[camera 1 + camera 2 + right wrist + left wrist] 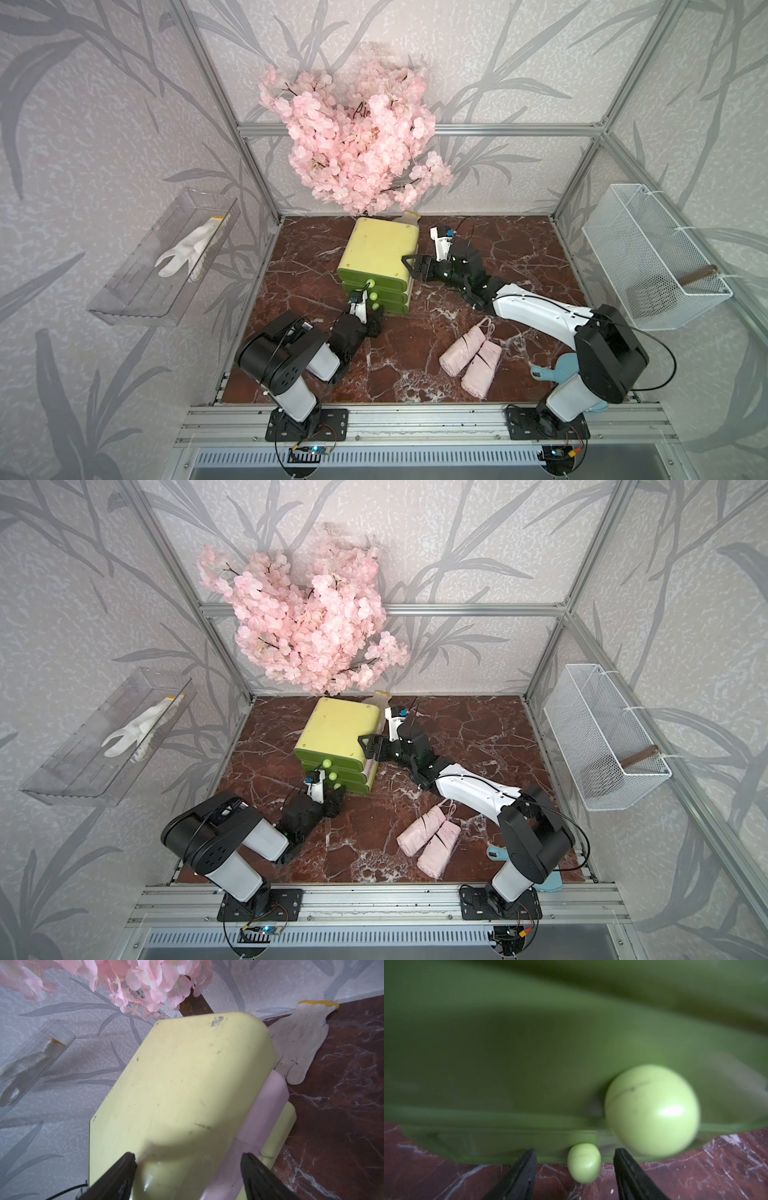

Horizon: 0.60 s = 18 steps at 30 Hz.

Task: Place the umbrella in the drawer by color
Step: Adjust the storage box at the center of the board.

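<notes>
A pale yellow plastic drawer cabinet (380, 249) with three green drawer fronts stands toward the back of the dark red marble-patterned tabletop (299, 257). The left gripper (573, 1150) sits low at the front of the cabinet. Its black fingers (525, 1167) are spread to either side of the small round light-green knob (584, 1162) of the lowest drawer, with a gap showing on each side, so nothing is grasped. A second, nearer knob (652, 1109) looms blurred beside it. The right gripper (188, 1156) lies over the cabinet's top at its right edge with its fingers splayed wide. One finger is above the yellow top panel and the other is out past the edge, over the pink side wall of a drawer (268, 1105). Whether the fingers press on the plastic cannot be told. The two folded pink fabric umbrellas (463, 351) lie side by side and touching on the tabletop, in front of the cabinet and to its right, well apart from both grippers. A light blue object (555, 368) lies farther right of the cabinet, mostly hidden by the right arm. A white knitted glove with a yellow cuff (299, 1043) lies just behind the cabinet, and a pink artificial blossom branch (357, 133) rises above it.
</notes>
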Each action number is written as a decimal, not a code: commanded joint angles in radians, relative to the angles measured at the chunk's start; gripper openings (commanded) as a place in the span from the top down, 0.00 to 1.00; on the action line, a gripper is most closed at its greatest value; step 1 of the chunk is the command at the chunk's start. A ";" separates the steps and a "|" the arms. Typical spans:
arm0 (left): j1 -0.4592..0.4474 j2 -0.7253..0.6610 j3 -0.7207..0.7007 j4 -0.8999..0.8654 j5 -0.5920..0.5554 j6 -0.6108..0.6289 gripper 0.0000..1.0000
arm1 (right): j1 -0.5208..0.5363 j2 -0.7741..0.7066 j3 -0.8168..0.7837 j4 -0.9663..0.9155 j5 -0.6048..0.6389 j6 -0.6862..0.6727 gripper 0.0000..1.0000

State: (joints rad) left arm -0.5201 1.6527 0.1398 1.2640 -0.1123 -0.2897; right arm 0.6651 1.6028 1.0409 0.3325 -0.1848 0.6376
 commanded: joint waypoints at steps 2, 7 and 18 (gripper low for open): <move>0.007 -0.013 0.002 0.062 -0.021 0.028 0.38 | -0.013 -0.033 -0.016 0.015 -0.022 -0.006 0.17; 0.006 -0.025 0.048 -0.069 0.023 0.059 0.61 | -0.018 -0.041 -0.021 0.016 -0.024 -0.004 0.17; -0.033 -0.176 0.077 -0.251 0.162 0.117 0.96 | -0.025 -0.056 -0.028 -0.004 -0.018 -0.011 0.17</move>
State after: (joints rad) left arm -0.5255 1.5337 0.1802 1.0420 -0.0383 -0.2150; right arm 0.6468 1.5833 1.0279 0.3309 -0.2028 0.6365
